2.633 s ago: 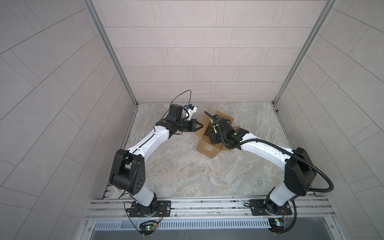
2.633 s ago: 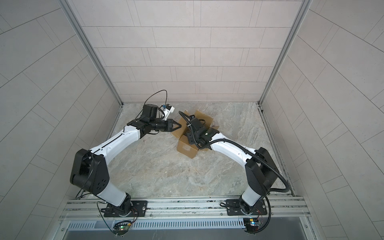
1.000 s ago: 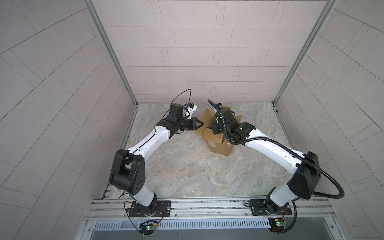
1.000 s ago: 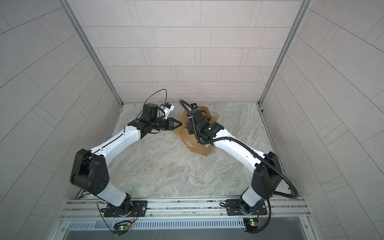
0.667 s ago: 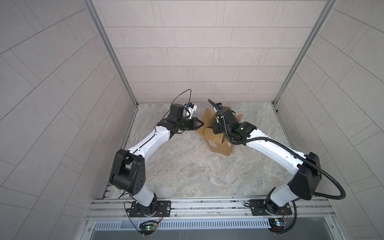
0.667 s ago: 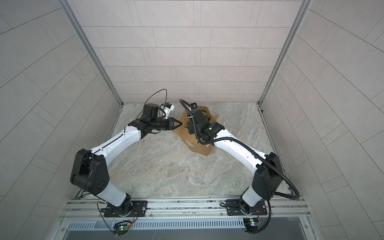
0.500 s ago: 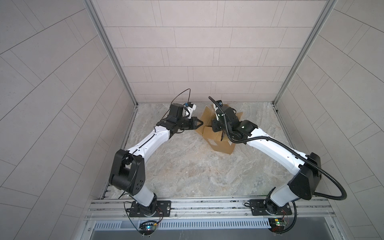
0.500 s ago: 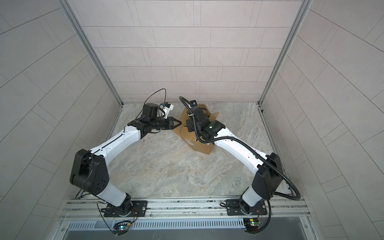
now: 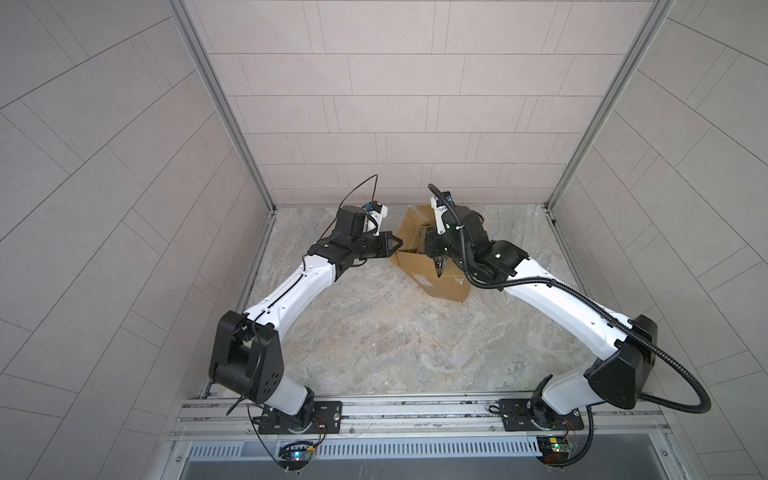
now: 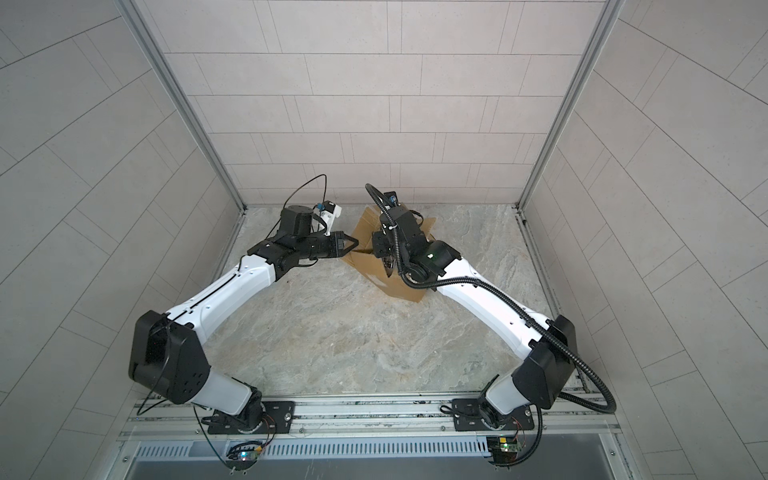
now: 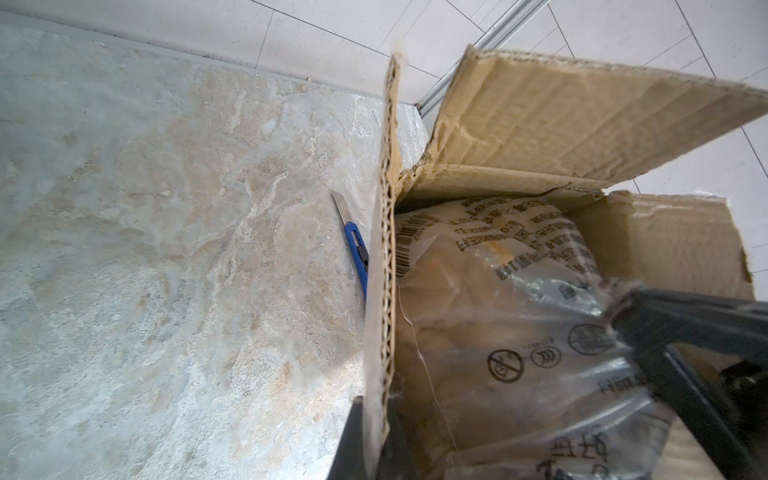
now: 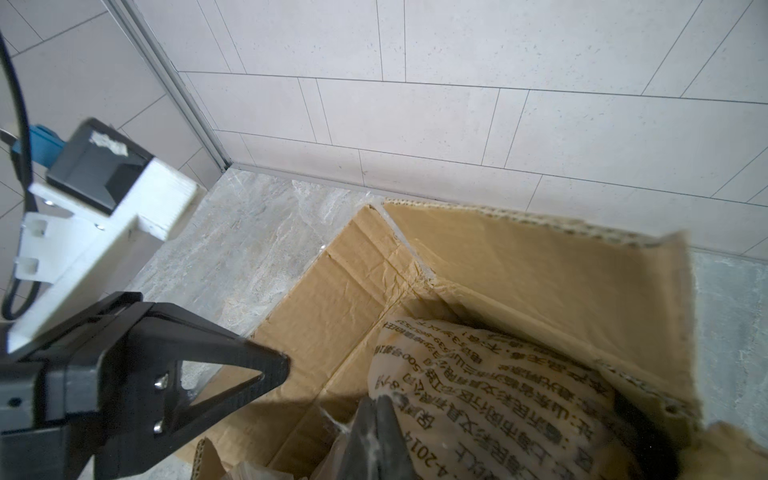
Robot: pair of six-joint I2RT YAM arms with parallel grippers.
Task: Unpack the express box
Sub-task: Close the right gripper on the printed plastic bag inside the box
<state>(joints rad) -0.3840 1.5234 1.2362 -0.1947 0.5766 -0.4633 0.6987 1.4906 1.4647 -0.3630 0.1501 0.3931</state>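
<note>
The express box (image 9: 432, 274) (image 10: 386, 276) stands open near the back wall, its flaps spread. My left gripper (image 9: 397, 245) (image 10: 353, 246) (image 11: 376, 419) is shut on the edge of one upright flap (image 11: 384, 249); in the right wrist view its fingertips (image 12: 278, 365) reach the flap. Inside the box lies a brown crinkly printed bag (image 11: 498, 311) (image 12: 478, 395) in clear film. My right gripper (image 9: 439, 268) (image 10: 388, 270) (image 12: 380, 419) reaches into the box, shut on that bag's film.
A blue utility knife (image 11: 357, 245) with its blade out lies on the marble floor right beside the held flap. The tiled back wall (image 9: 395, 166) stands just behind the box. Tiled side walls flank the floor.
The right gripper has moved slightly toward the back wall inside the box, and the box has shifted a little with it. The left gripper has kept its hold on the flap.
</note>
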